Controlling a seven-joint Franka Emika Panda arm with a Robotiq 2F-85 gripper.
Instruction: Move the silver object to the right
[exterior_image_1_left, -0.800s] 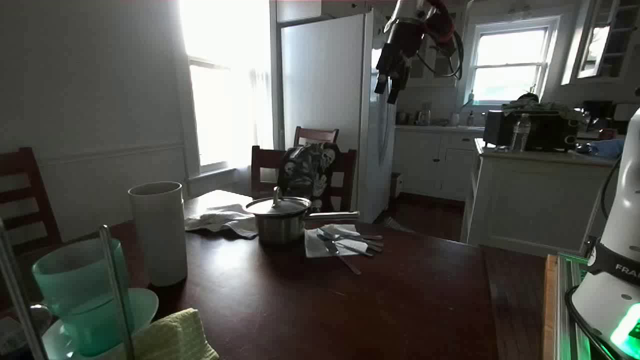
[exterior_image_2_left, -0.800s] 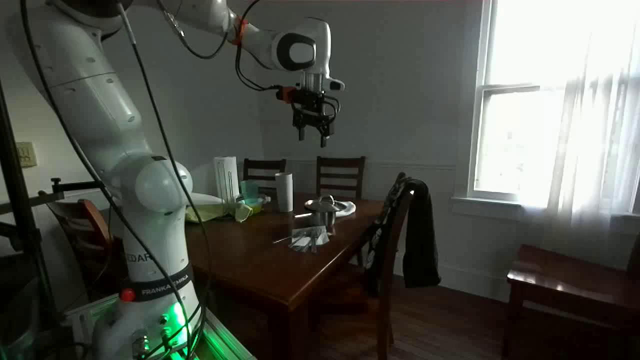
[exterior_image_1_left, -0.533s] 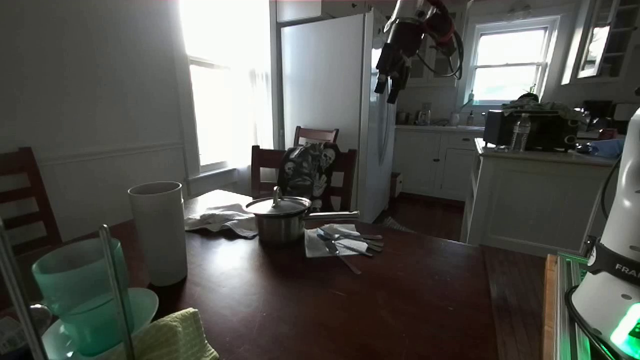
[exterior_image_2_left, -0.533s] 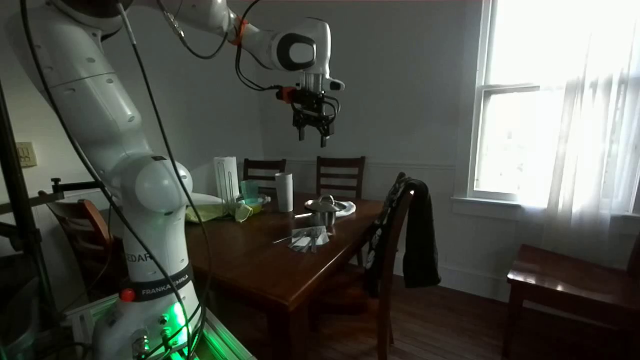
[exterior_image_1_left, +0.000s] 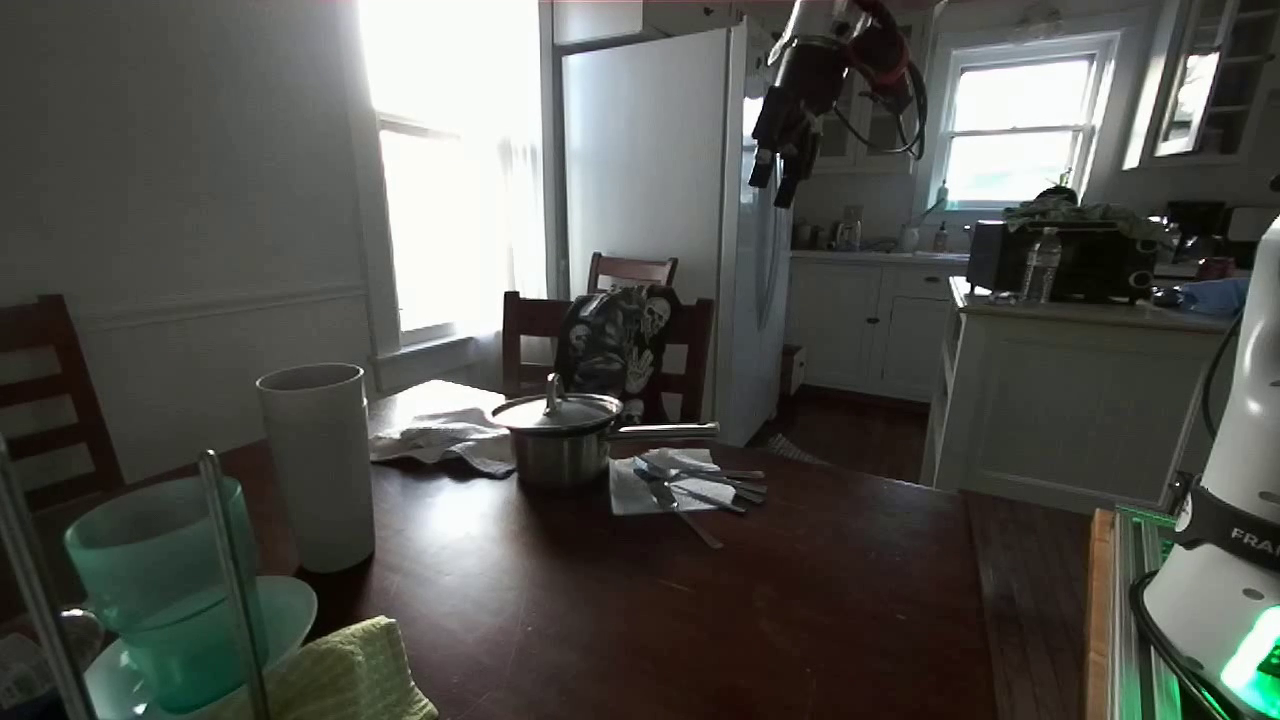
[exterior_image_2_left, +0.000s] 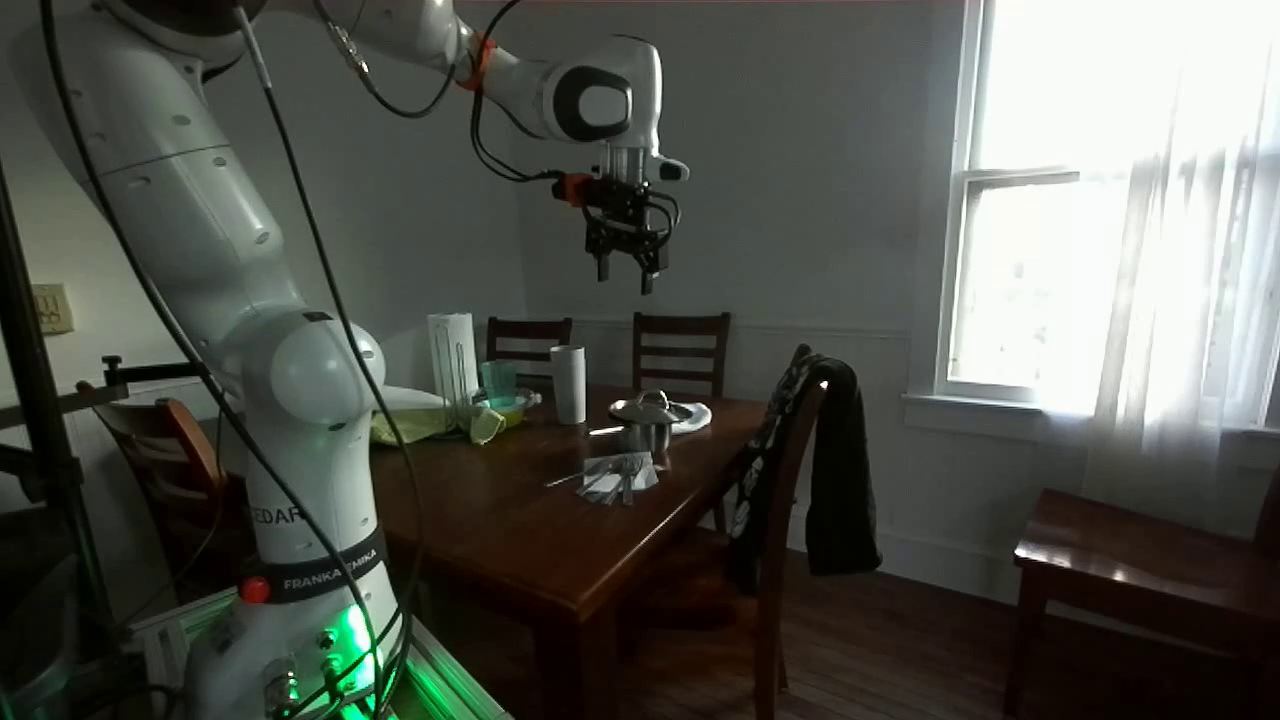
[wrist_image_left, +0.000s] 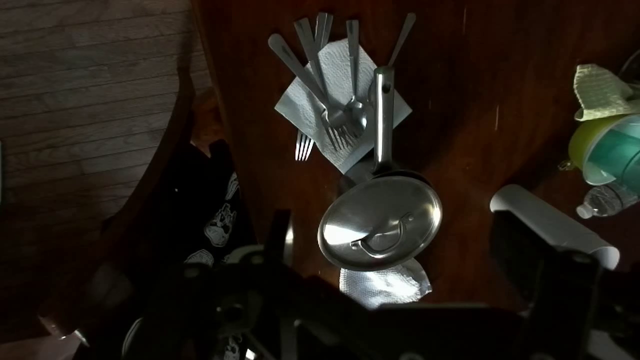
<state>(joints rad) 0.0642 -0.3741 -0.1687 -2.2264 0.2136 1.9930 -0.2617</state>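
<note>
The silver object shows as a lidded silver pot near the middle of an exterior view. It also shows right of a white canister on the table in an exterior view. It is in the middle of the wrist view. My gripper (exterior_image_2_left: 625, 280) is open and empty, high above the table, well apart from the silver object. It also shows high up in an exterior view (exterior_image_1_left: 775, 185). In the wrist view my open fingers (wrist_image_left: 392, 230) frame the lidded pot (wrist_image_left: 380, 220) far below.
Cutlery on a napkin (exterior_image_1_left: 630, 495) lies by the pot's handle. A white canister (exterior_image_1_left: 318, 470) stands between pot and green cup (exterior_image_1_left: 165, 590). A yellow-green cloth (exterior_image_1_left: 345, 675) lies near the rods. A chair with dark clothing (exterior_image_2_left: 840, 470) stands at the table's edge.
</note>
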